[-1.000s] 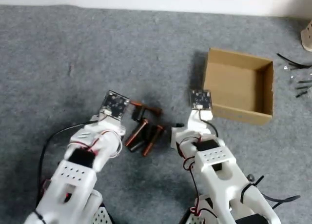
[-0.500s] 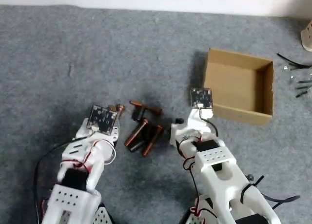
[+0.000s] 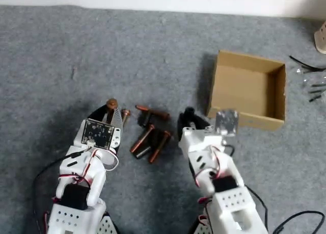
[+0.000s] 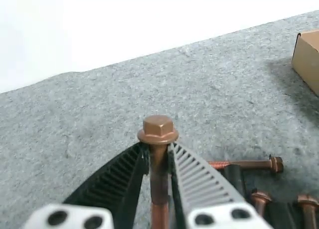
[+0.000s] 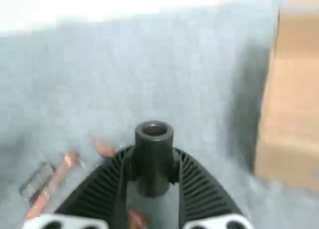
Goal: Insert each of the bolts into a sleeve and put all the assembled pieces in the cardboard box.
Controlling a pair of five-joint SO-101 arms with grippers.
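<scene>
Left gripper (image 4: pixel 158 154) is clamped on a copper bolt (image 4: pixel 158 130) just under the hex head. The head pokes out past the jaws, and the shank runs back between them where I can't see its tip. Right gripper (image 5: pixel 153 164) is pinched round a black sleeve (image 5: pixel 153 139) mid-body, bore facing out. Both look like stiff, smooth metal, small but dense, so I'd guess they twist if grabbed near an end; mid-body seems the safe hold. In the high view the loose bolts and sleeves (image 3: pixel 150 137) lie on the carpet (image 3: pixel 102 50) at 3 o'clock of the left gripper, and the cardboard box (image 3: pixel 249 119) is at 2 o'clock of the right one, nothing inside it that I can see.
</scene>
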